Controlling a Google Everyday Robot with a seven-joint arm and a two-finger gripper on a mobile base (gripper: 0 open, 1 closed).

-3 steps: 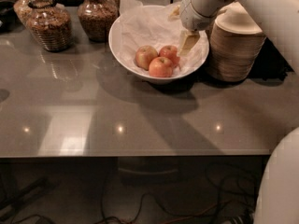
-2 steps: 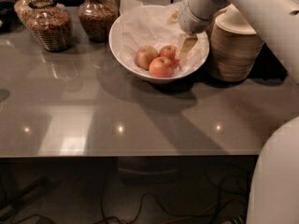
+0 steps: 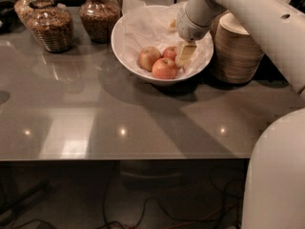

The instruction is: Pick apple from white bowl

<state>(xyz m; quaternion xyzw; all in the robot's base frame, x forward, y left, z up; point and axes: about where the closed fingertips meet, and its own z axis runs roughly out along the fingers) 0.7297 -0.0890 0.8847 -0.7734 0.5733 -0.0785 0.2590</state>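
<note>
The gripper (image 3: 185,55) has slid a little left and lower since a moment ago. It now hangs inside the white bowl (image 3: 127,41), its tip just beside the rear apple (image 3: 169,52); it is partly open. Three apples lie on the bowl's crinkled paper, unmoved: the rear apple, the left apple (image 3: 148,57) and the front apple (image 3: 164,68). On the grey table (image 3: 95,113) stand two near jars (image 3: 48,26), two far jars (image 3: 98,12) and one stack of beige bowls (image 3: 238,51).
</note>
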